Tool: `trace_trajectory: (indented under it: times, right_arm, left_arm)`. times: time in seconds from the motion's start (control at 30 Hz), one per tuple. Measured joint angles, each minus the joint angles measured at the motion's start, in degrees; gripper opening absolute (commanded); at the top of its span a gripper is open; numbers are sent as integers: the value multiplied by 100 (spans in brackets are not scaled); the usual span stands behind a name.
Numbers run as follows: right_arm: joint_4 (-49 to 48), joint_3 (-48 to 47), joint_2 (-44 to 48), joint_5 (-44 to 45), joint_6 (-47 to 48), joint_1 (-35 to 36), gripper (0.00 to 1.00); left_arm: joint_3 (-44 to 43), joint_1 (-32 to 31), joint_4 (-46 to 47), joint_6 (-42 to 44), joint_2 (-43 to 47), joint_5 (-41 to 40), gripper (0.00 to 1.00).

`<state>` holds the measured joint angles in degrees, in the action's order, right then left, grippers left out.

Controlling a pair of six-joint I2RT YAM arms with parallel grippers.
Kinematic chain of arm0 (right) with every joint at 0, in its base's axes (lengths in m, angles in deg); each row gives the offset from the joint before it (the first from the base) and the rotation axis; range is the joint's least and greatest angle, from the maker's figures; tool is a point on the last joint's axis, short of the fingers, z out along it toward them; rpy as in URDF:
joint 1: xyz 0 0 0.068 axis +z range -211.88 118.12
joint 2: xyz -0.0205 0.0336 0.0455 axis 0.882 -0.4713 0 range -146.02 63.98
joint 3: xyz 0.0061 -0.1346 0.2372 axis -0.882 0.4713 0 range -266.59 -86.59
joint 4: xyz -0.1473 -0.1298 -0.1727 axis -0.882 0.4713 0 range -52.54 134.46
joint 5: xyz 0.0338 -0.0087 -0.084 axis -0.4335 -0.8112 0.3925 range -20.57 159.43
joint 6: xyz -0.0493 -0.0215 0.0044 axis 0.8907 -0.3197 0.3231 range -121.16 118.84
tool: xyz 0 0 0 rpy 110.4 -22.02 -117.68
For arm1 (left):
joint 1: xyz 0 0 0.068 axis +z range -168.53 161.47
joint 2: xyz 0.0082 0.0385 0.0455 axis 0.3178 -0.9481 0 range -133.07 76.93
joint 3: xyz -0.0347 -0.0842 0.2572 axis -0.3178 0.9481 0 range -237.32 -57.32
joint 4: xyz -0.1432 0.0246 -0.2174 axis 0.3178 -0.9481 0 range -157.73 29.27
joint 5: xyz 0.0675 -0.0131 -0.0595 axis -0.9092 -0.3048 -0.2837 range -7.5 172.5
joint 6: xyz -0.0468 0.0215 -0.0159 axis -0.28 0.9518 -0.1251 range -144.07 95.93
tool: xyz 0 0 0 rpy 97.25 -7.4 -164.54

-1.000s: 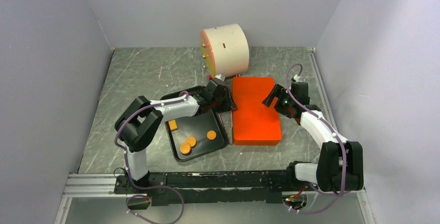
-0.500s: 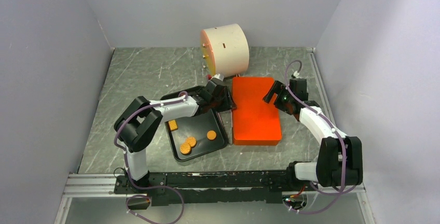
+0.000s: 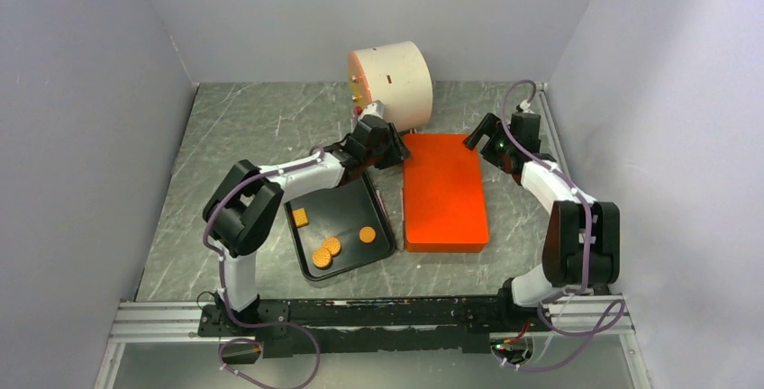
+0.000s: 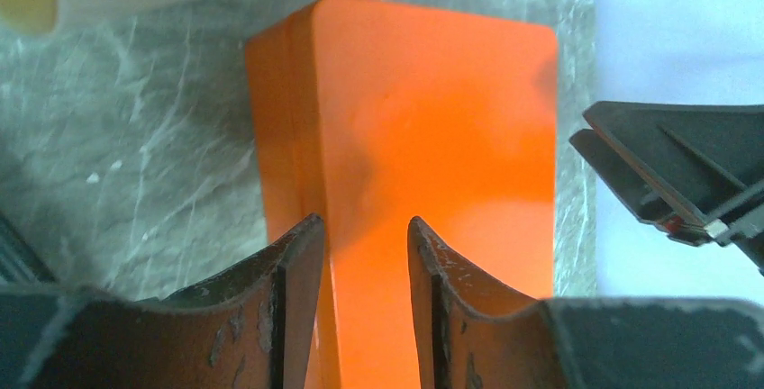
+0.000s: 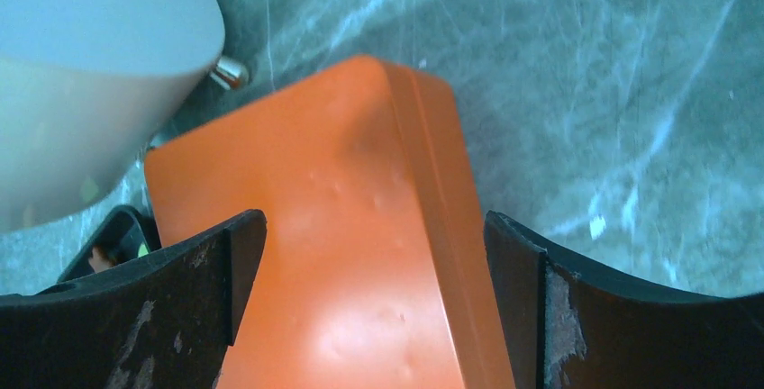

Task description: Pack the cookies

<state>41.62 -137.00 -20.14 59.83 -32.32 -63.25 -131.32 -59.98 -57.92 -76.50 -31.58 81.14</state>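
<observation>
Centrally orange box (image 3: 444, 193), white drum (image 3: 390, 83) behind, cookies (image 3: 332, 246) on black tray (image 3: 347, 209) left

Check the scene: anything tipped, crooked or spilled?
The white drum at the back seems to lie on its side, flat face pointing left. The black tray sits at an angle to the orange box. The four cookies all lie in the tray; none spilled.
</observation>
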Motion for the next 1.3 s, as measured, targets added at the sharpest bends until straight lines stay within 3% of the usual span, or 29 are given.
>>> trace_trajectory:
  times: [0.37, 0.83, 1.3]
  right_arm:
    - [-632, -669, -1257, -297, -188, -48, 82]
    - [-918, -695, -1635, -343, -173, -61, 57]
    - [-1115, -708, -1829, -76, -138, 28, 51]
  left_arm:
    - [-363, -2, 382, 50, -575, -807, 40]
    - [-938, -24, 417, 37, -1161, -1539, 31]
    - [-927, -186, 643, -297, -1360, -1823, 23]
